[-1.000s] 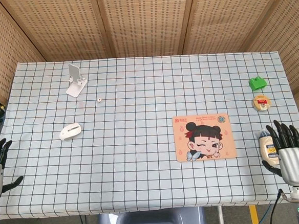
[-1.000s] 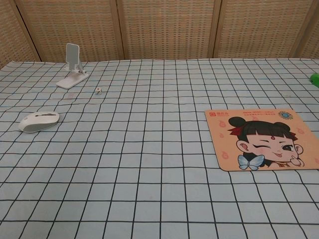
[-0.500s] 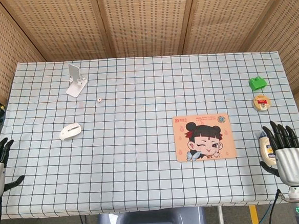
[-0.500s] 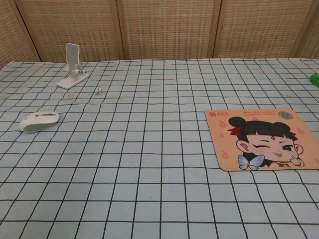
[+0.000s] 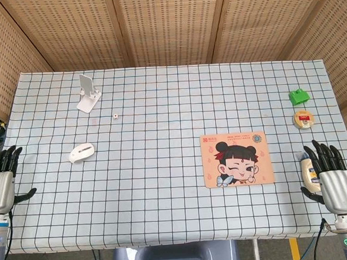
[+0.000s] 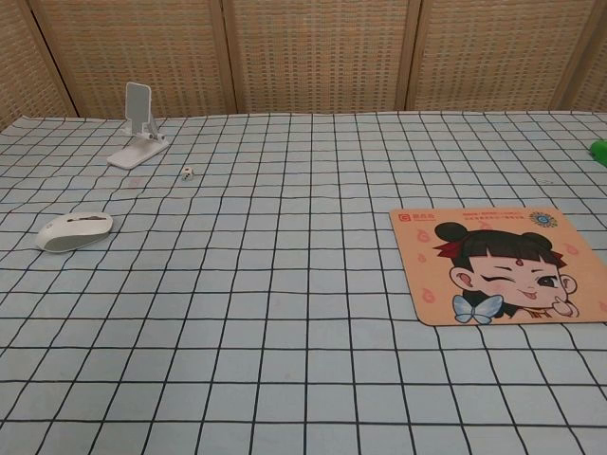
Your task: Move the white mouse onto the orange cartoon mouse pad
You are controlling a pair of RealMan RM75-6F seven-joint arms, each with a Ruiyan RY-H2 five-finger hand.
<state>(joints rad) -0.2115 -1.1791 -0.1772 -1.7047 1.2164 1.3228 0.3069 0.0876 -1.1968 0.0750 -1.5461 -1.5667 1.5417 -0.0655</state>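
Observation:
The white mouse [image 5: 81, 152] lies on the checked tablecloth at the left; the chest view shows the mouse [image 6: 74, 230] too. The orange cartoon mouse pad [image 5: 237, 159] lies flat right of centre, and the pad [image 6: 497, 263] fills the right of the chest view. My left hand [image 5: 1, 182] hovers at the table's left edge, well left of and nearer than the mouse, fingers spread and empty. My right hand [image 5: 331, 177] is at the right edge beside the pad, fingers apart, holding nothing. Neither hand shows in the chest view.
A white phone stand [image 5: 88, 93] and a small white die [image 5: 116, 116] sit at the back left. A green block [image 5: 299, 96] and a round tin [image 5: 303, 118] sit at the right edge. A cream bottle [image 5: 309, 171] lies partly behind my right hand.
My left hand has moved up and to the right, toward the table. My right hand has shifted slightly left and lower in view. The mouse and pad have not moved.

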